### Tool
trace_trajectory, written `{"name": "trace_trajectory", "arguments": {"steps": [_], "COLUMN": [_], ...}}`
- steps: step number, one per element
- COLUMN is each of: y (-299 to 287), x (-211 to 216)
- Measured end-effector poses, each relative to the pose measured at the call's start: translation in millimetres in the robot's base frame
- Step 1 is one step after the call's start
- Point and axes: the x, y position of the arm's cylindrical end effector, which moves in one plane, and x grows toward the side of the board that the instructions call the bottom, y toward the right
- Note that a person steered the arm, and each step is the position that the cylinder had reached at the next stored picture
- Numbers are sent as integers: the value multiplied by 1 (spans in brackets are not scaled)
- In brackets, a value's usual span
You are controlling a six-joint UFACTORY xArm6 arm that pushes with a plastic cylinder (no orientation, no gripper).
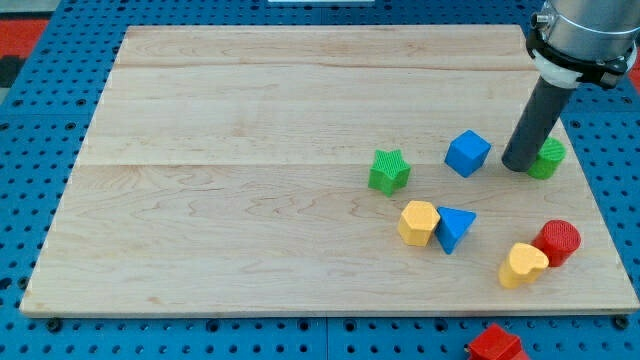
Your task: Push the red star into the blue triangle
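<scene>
Resting our tip (520, 165) against green block (549, 157) | no jaws, nothing held | blue triangle (454, 227) down-left of tip | red star (496, 344) off board, below tip

Your arm (583, 30) enters at the view's top right corner, only its lowest grey section showing; a black collar rings that section where it narrows; below the collar the straight dark rod (537, 115) drops toward the table, leaning slightly to the view's left as it descends; my tip (519, 166) sits at the rod's lower end, down at the table surface, on the view's right side; everything above the grey section lies outside the view.
</scene>
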Motion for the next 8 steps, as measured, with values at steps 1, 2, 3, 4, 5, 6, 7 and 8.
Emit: {"name": "trace_trajectory", "arguments": {"steps": [1, 2, 3, 4, 5, 6, 7, 8], "y": [0, 0, 0, 0, 0, 0, 0, -7], "x": [0, 0, 0, 0, 0, 0, 0, -47]}}
